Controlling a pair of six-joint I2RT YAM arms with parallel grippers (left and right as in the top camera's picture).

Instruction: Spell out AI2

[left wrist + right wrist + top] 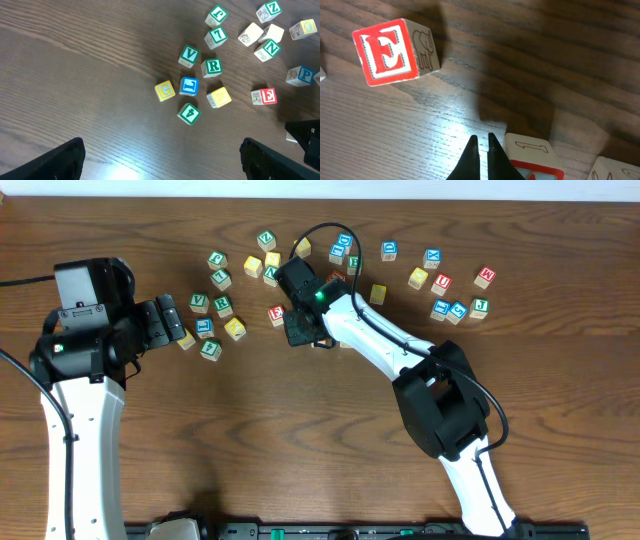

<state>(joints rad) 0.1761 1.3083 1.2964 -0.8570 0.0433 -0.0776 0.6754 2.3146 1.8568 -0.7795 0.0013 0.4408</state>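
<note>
1. Hanging just beside the red E block (pixel 385 52), on the side away from the left arm, the right gripper (pixel 481 152) has its two dark fingertips pressed almost together, with only a sliver of gap and nothing between them.
2. Just past those tips, and a little further from the red E block, sits a red-faced block (pixel 535 159). Its letter is cut off at the frame edge, so I cannot read it. A pale block corner (pixel 615 170) shows beside it.
3. On the opposite side of the red E block a plain yellow block (pixel 219 97) lies near, with a green R block (pixel 213 67) just behind it.
4. Further from the red E block come a blue L block (pixel 189 86), a green V block (pixel 189 56), a green 4 block (pixel 189 113) and a yellow G block (pixel 165 91), all close together on the wooden table (pixel 250 440).
5. Beyond that cluster and well apart from the red E block, a green block (pixel 216 15) carries what looks like a 2. I cannot pick out the A or the I with any certainty.
6. Past the yellow G block, the left gripper (pixel 172 328) stands with its fingers spread wide and empty.
7. Farthest from the red E block, beyond the right arm, lies a loose scatter of blocks (pixel 441 283).
</note>
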